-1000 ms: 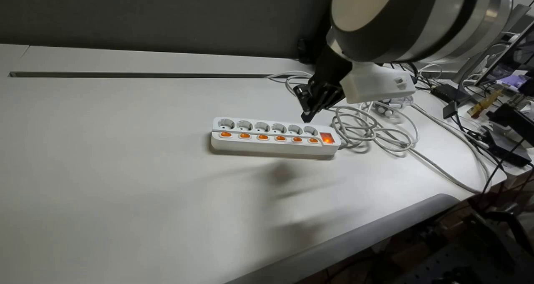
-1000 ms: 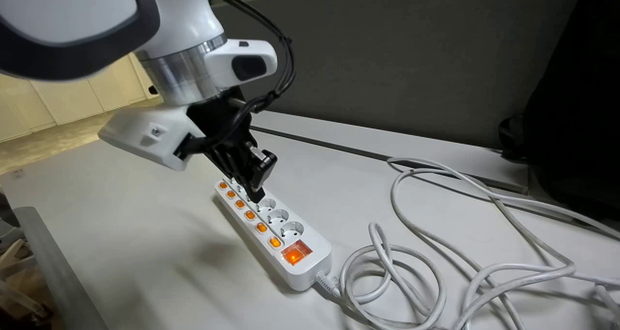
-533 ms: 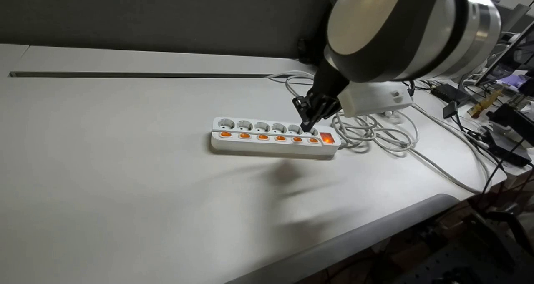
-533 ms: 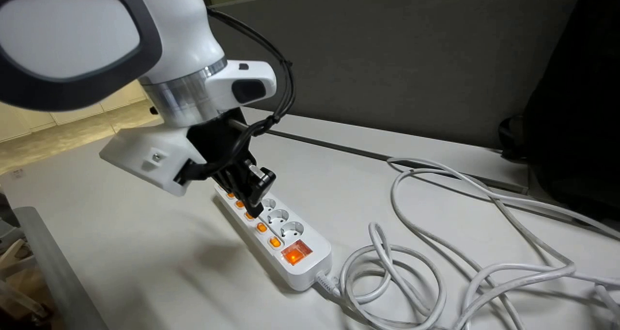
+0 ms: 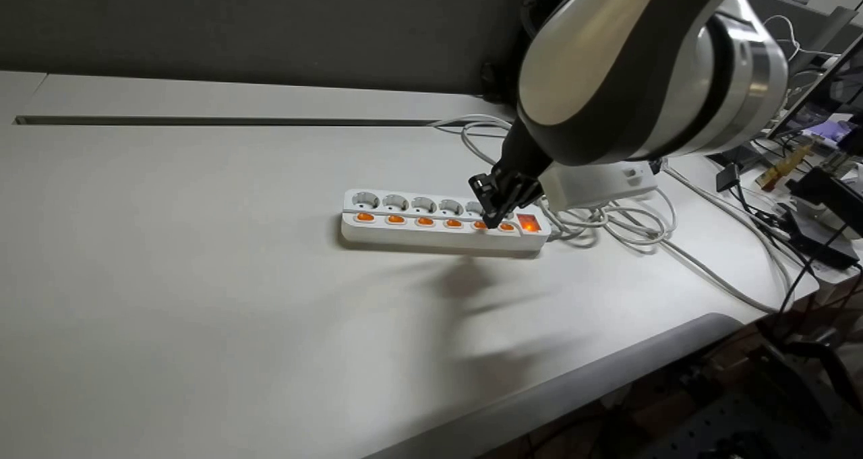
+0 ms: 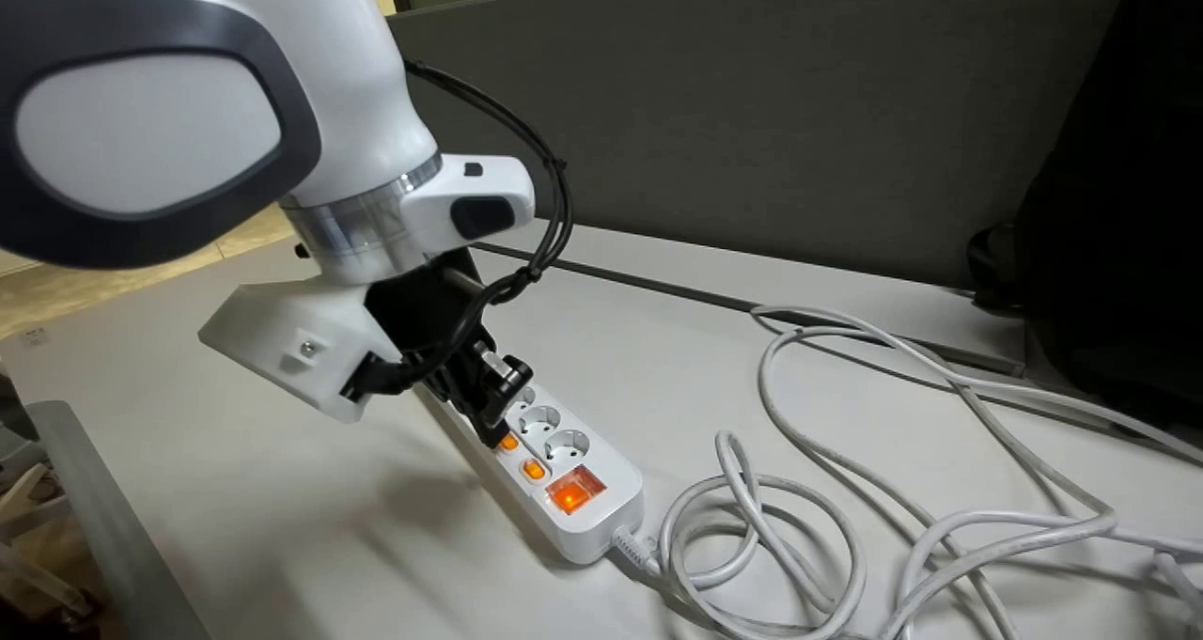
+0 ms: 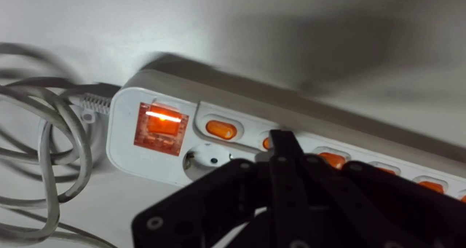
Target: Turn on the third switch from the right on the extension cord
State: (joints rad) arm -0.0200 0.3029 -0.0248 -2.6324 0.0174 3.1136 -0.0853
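Note:
The extension cord (image 5: 431,238) is a white strip lying on the table in both exterior views (image 6: 590,525) and the wrist view (image 7: 125,138). The third small orange switch (image 5: 453,223) from its cable end shows in an exterior view. In the wrist view this third switch (image 7: 333,160) is partly covered by the gripper linkage. My gripper (image 5: 494,220) is shut and empty, tilted and pointing down over the strip. In the wrist view its tip (image 7: 285,142) partly covers the second switch (image 7: 266,143). Whether the tip (image 6: 491,433) touches the strip cannot be told.
A larger main switch (image 5: 528,223) glows at the strip's cable end. Coiled white cable (image 6: 761,546) lies beside that end. A dark partition (image 5: 256,34) stands behind the table. Electronics and black wires (image 5: 816,230) are at the table's far right.
My gripper has moved down and forward, from above the sockets to over the switch row near the cable end. It stays shut. The extension cord has not moved.

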